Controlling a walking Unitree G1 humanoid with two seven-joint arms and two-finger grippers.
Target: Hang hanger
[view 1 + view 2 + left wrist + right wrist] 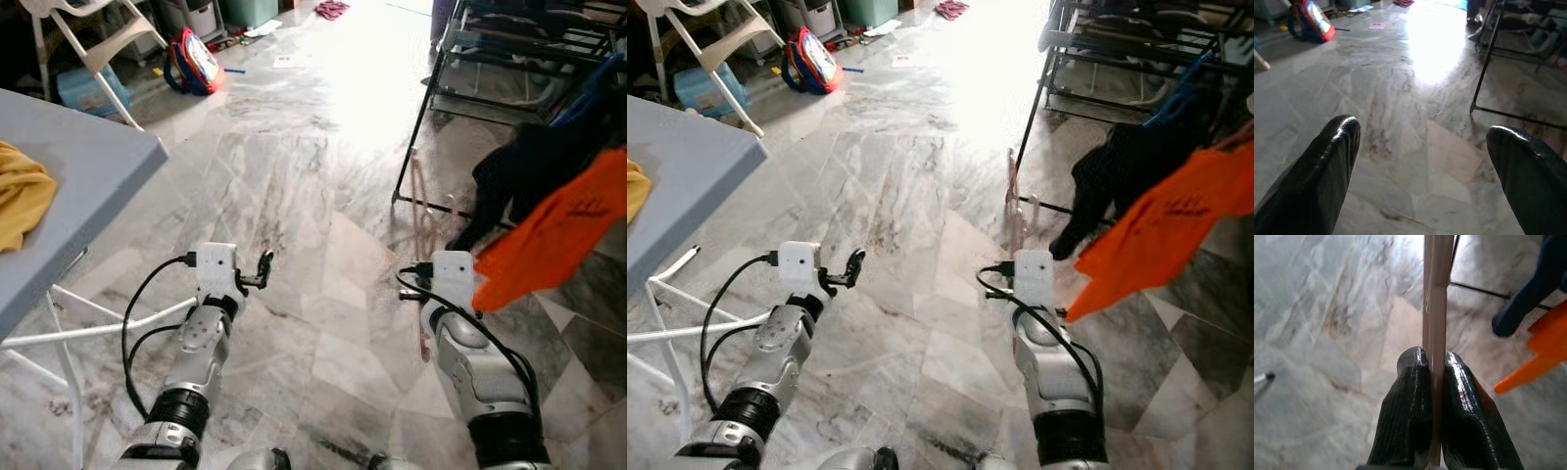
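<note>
Here the right claw [1432, 362] is pinched tight on one pale pink hanger [1436, 298], which stands up from between the two black fingers [1408, 396] and, in the head views, rises in front of the right wrist toward the foot of a black drying rack [431, 98]. The left claw [1425, 147] is spread wide and holds nothing, hovering over the marble floor [294, 176]. The rack stands just ahead and to the right of the hanger, and two garments hang from it close to the right arm: an orange shirt [558, 230], whose lower corner hangs just in front of the right wrist, and a black garment [514, 171] behind it. The orange shirt bears a small dark mark, too small to read. To the left is a grey-blue worktop [69, 166] on white legs, with one yellow cloth [22, 196] lying on it. Farther back on the floor sit a red and blue bag [193, 61], a white folding chair [93, 39] and a pale blue box [88, 90] beside it. One small piece of paper [283, 60] and a pink rag [332, 9] lie on the floor at the far end, well apart from both arms.
</note>
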